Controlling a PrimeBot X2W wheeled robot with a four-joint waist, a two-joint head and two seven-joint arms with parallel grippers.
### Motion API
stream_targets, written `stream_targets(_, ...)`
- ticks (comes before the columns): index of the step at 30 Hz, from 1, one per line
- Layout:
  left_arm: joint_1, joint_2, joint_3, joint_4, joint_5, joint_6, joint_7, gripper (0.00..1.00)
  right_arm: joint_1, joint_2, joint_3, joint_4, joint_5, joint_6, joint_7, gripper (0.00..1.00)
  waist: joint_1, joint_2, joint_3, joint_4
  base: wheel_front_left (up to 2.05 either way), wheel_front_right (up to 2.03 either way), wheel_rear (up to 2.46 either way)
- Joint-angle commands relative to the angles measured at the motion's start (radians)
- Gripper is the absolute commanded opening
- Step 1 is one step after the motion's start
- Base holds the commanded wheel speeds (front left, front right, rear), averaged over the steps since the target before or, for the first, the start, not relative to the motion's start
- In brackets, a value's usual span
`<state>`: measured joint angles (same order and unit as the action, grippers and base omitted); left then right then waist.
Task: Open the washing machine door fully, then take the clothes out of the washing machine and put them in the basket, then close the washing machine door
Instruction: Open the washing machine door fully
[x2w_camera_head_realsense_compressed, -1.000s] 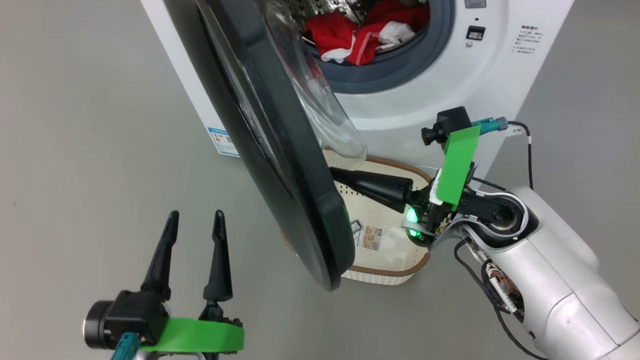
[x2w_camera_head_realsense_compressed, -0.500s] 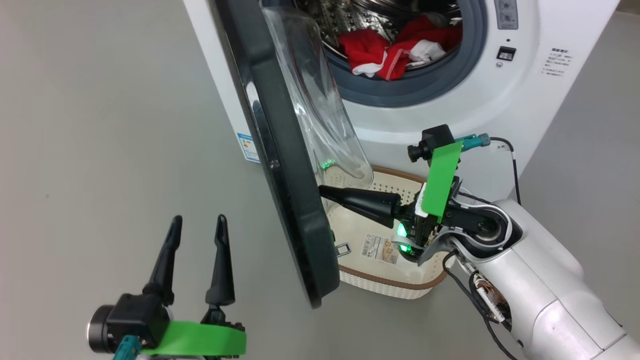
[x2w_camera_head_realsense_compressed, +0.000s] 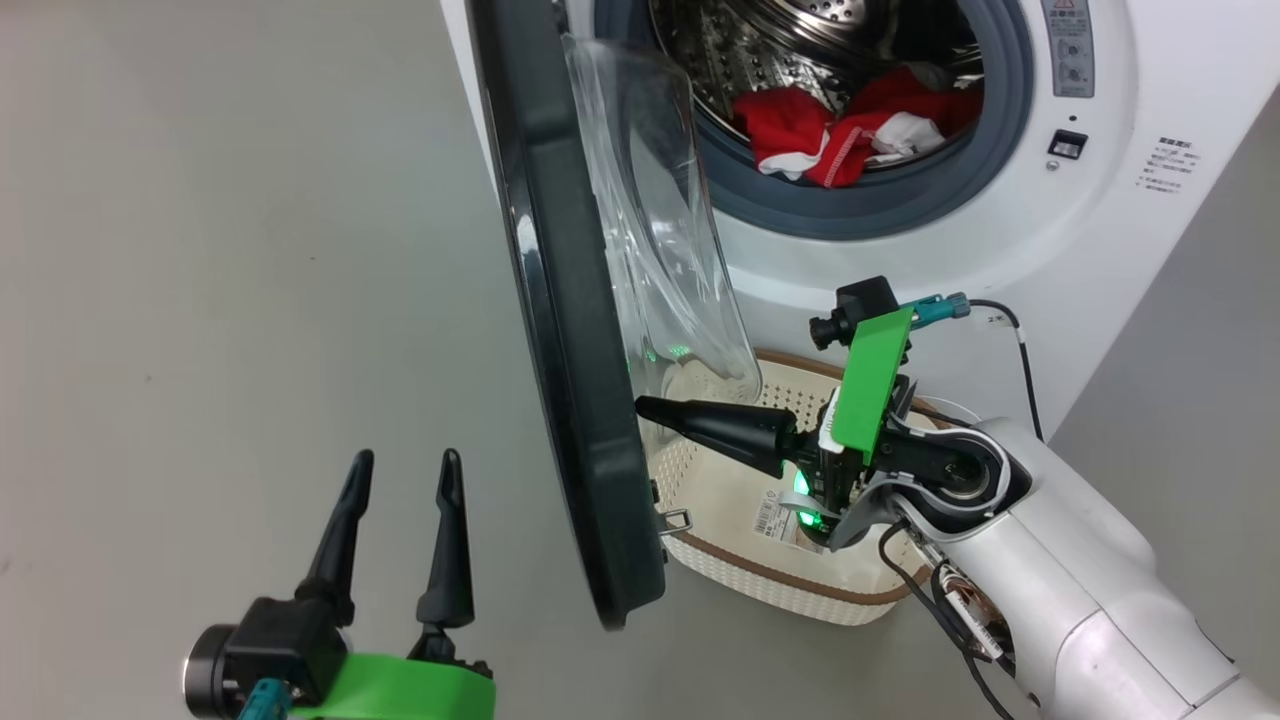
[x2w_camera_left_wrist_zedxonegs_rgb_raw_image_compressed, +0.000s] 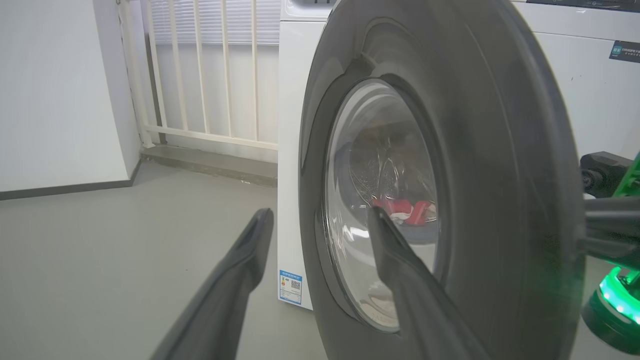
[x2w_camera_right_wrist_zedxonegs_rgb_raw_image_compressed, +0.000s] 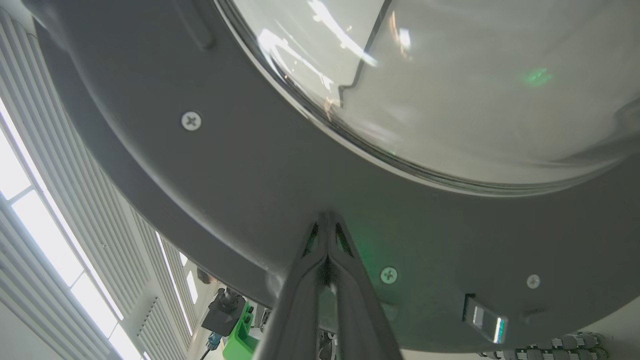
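Observation:
The washing machine (x2w_camera_head_realsense_compressed: 900, 250) stands at the upper right with its drum open. The clothes (x2w_camera_head_realsense_compressed: 840, 140), red with white trim, lie in the drum and show through the glass (x2w_camera_left_wrist_zedxonegs_rgb_raw_image_compressed: 405, 210). The washing machine door (x2w_camera_head_realsense_compressed: 570, 350) hangs edge-on, its glass bowl facing the drum. My right gripper (x2w_camera_head_realsense_compressed: 648, 406) is shut with nothing in it; its tip (x2w_camera_right_wrist_zedxonegs_rgb_raw_image_compressed: 327, 220) presses on the door's (x2w_camera_right_wrist_zedxonegs_rgb_raw_image_compressed: 250, 175) inner rim below the glass. The basket (x2w_camera_head_realsense_compressed: 790, 597) sits on the floor under that arm. My left gripper (x2w_camera_head_realsense_compressed: 405, 465) is open at the lower left, in front of the door's (x2w_camera_left_wrist_zedxonegs_rgb_raw_image_compressed: 500, 150) outer face.
Grey floor spreads to the left of the machine. In the left wrist view a white railing (x2w_camera_left_wrist_zedxonegs_rgb_raw_image_compressed: 210, 75) and a wall stand behind the machine's side. The right arm's white forearm (x2w_camera_head_realsense_compressed: 1080, 590) and its cables fill the lower right.
The head camera has shifted, so the machine sits lower and further right in view. The door has swung wider, with the shut right gripper still against its inner rim. The left gripper has moved a little.

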<state>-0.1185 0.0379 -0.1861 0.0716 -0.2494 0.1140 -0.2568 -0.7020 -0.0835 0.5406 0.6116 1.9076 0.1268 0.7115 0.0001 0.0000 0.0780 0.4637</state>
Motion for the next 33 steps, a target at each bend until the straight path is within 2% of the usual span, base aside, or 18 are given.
stream_targets(1,0.0,0.012,0.03,-0.019,-0.003,-0.004,-0.005,1.0,0.0,0.033,0.017,-0.02,-0.007,0.004,-0.006,0.0,0.0,0.0,-0.006,0.01,0.0,0.0,0.0)
stream_targets(16,0.011,0.012,0.032,0.005,-0.003,-0.011,-0.005,1.0,0.002,0.033,0.089,-0.012,0.031,0.004,-0.056,0.0,0.0,0.0,-0.026,0.027,0.0,0.0,0.0)
stream_targets(17,0.012,0.012,0.033,0.006,-0.003,-0.011,-0.005,1.0,0.004,0.033,0.087,-0.012,0.025,0.004,-0.066,0.29,0.0,0.0,-0.029,0.024,0.0,0.0,0.0)
stream_targets(18,0.014,0.012,0.034,0.006,-0.002,-0.01,-0.005,1.0,0.006,0.033,0.086,-0.012,0.021,0.004,-0.07,0.47,0.0,0.0,-0.031,0.021,0.0,0.0,0.0)
stream_targets(19,0.016,0.012,0.034,0.006,-0.002,-0.011,-0.005,1.0,0.009,0.033,0.083,-0.013,0.015,0.004,-0.073,0.78,0.0,0.0,-0.034,0.018,0.0,0.0,0.0)
stream_targets(20,0.018,0.012,0.035,0.005,-0.002,-0.011,-0.005,1.0,0.012,0.033,0.078,-0.015,0.007,0.004,-0.079,1.0,0.0,0.0,-0.036,0.015,0.0,0.0,0.0)
stream_targets(28,0.03,0.016,0.052,0.006,0.012,-0.019,-0.005,1.0,0.061,0.006,0.028,-0.104,-0.134,0.004,-0.189,1.0,0.0,0.0,-0.053,-0.016,0.0,0.0,0.0)
stream_targets(33,0.033,0.019,0.065,-0.001,0.021,-0.021,-0.005,1.0,0.086,-0.043,0.058,-0.174,-0.336,0.004,-0.344,1.0,0.0,0.0,-0.052,-0.037,0.0,0.0,0.0)
